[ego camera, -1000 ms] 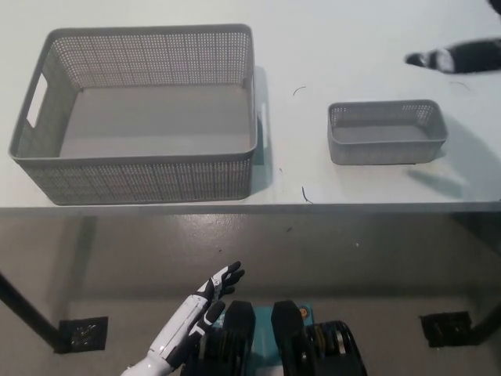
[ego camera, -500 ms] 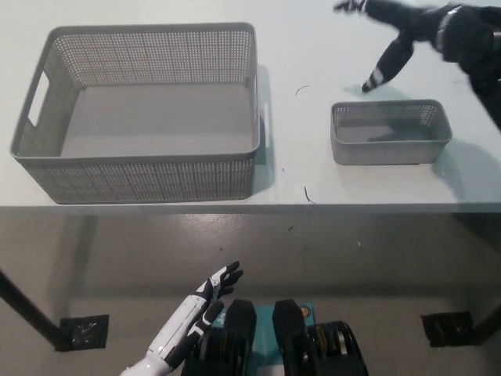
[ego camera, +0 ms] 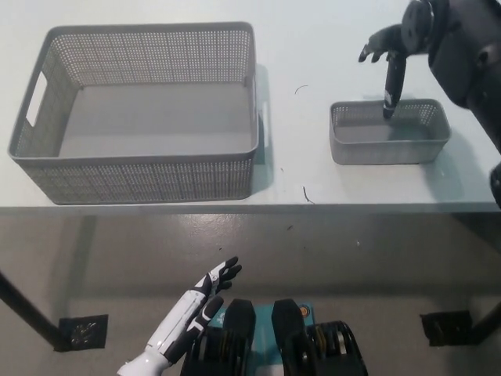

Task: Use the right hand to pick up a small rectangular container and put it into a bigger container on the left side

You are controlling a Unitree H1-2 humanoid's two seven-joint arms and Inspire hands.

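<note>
Right robot hand (ego camera: 389, 59) of mine hangs spread and holds nothing at 12 o'clock of the small container (ego camera: 389, 132), one finger pointing down into it. At 9 o'clock stands the big container (ego camera: 141, 110) on the table (ego camera: 313, 47). Left robot hand (ego camera: 196, 309) rests spread below the table edge.

Large basket (ego camera: 141, 168), left: grey, perforated mesh walls. Small basket (ego camera: 389, 146), right: same grey mesh. Worktop (ego camera: 313, 47): plain white. Right hand (ego camera: 391, 55): black. Left hand (ego camera: 188, 321): white with black fingers (ego camera: 227, 272).
</note>
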